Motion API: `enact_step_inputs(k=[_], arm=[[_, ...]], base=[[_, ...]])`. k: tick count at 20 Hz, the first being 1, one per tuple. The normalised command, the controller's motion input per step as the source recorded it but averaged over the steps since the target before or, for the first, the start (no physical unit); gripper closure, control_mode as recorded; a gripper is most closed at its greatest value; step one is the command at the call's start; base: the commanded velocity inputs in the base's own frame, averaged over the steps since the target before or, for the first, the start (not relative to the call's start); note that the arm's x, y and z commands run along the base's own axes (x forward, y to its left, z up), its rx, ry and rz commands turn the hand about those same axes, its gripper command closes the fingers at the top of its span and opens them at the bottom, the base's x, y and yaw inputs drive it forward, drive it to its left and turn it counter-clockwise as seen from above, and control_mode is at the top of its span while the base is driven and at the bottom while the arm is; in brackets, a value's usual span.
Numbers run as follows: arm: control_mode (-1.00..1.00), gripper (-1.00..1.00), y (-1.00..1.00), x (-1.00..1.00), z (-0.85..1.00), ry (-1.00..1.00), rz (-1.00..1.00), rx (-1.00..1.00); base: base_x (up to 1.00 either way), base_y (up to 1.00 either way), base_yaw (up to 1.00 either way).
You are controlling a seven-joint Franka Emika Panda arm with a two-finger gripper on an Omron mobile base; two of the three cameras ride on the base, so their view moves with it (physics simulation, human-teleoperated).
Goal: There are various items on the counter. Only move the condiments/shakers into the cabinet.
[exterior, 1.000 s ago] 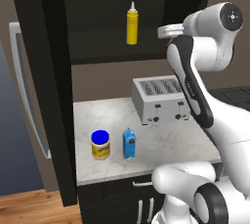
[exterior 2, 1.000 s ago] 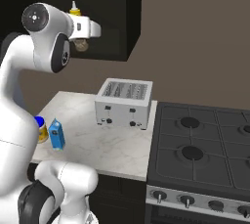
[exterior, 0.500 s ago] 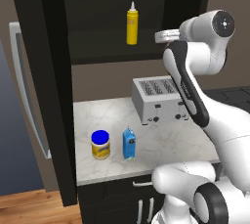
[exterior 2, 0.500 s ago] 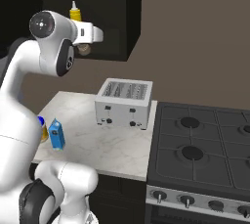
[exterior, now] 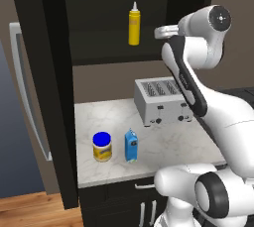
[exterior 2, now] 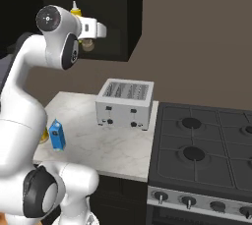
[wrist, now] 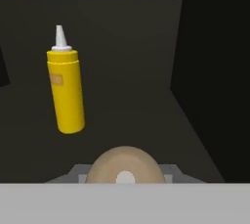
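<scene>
My gripper [exterior 2: 87, 45] is clamped on the tan shaker [wrist: 125, 165] at the cabinet [exterior: 99, 18] opening. Yellow squeeze bottle [exterior: 134, 24] stands on the inner shelf. Blue-lidded jar [exterior: 102, 146] and blue carton [exterior: 130, 145] sit near the marble counter's [exterior: 163, 144] front edge, toaster [exterior: 161, 100] at the back.

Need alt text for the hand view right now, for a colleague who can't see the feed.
A small tan shaker sits at the bottom centre, seen from its round top and held in the shut gripper, facing into the dark cabinet. To its upper left, the yellow squeeze bottle with a white nozzle stands on the dark shelf.
</scene>
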Motion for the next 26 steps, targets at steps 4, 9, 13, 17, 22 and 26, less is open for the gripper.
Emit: enact_step_inputs(k=[4,9,13,17,22,26], arm=[[-1.00,1.00,0.00,0.48,-0.03,0.00,0.00,0.00],[-1.00,1.00,0.00,0.47,-0.20,0.00,0.00,0.00],[-1.00,1.00,0.00,0.39,-0.35,0.00,0.00,0.00],[-1.00,1.00,0.00,0.36,-0.39,0.00,0.00,0.00],[-1.00,1.00,0.00,0.33,-0.09,0.00,0.00,0.00],[-1.00,1.00,0.00,0.26,0.00,0.00,0.00,0.00]], base=[[0.00,0.00,0.00],[0.00,0.00,0.00],[0.00,0.00,0.00],[0.00,0.00,0.00],[0.00,0.00,0.00],[0.00,0.00,0.00]])
